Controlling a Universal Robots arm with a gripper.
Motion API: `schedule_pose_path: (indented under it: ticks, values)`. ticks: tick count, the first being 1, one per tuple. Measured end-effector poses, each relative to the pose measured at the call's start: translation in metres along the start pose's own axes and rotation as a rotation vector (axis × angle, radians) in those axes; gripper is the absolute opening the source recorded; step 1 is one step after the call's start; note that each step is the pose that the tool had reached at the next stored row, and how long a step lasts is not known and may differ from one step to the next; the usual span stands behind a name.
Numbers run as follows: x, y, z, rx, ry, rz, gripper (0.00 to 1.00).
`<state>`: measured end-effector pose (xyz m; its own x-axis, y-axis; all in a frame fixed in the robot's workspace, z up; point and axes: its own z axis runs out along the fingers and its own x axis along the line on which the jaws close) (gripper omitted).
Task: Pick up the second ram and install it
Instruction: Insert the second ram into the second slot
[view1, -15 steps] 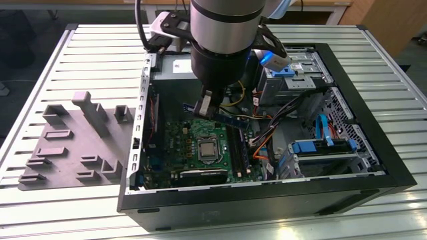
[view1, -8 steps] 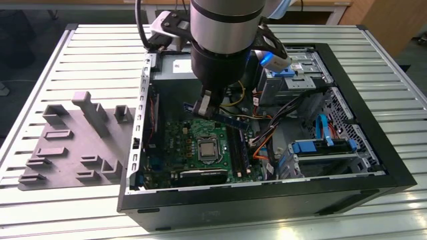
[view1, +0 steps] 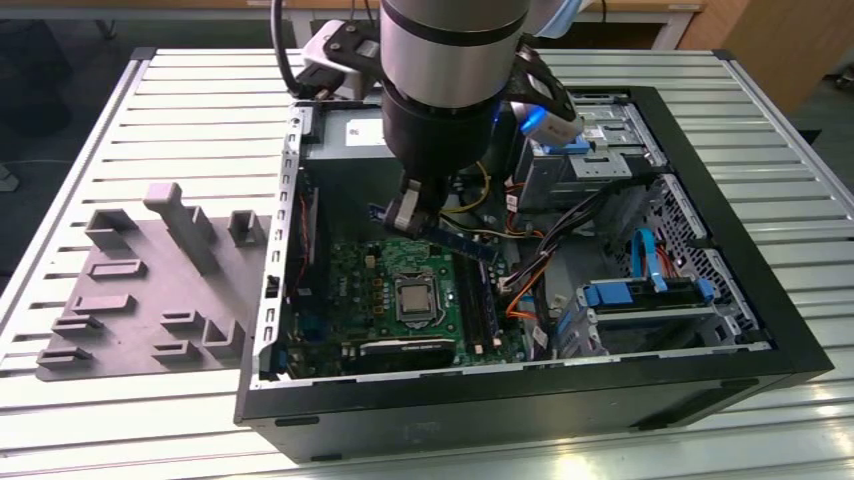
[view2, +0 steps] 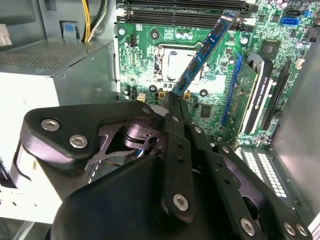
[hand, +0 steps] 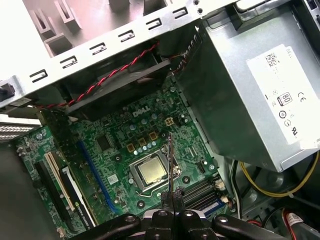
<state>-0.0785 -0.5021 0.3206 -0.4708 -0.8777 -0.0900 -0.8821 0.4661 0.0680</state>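
claw (view2: 172, 102) clamped partway along second ram (view2: 205, 50), likely keeping contact edge free | hovering above motherboard (view2: 145, 65); not yet in DIMM slots (view2: 170, 20)

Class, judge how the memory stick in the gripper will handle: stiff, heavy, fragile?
Probably stiff: the memory stick juts straight from the gripper, held partway along, without sagging. Likely light, being thin and flat. Perhaps fragile: small chips sit exposed along its face.

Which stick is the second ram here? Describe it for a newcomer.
Look into the open computer case, above the green board. The second ram is the long narrow dark stick clamped in the gripper, tilted, unlike the board's fixed black slots.
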Motion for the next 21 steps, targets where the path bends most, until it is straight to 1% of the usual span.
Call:
schedule_pose_path:
  ticks: [21]
  values:
    - [0.0,0.0,0.0,0.0068,-0.0052,0.075,0.11]
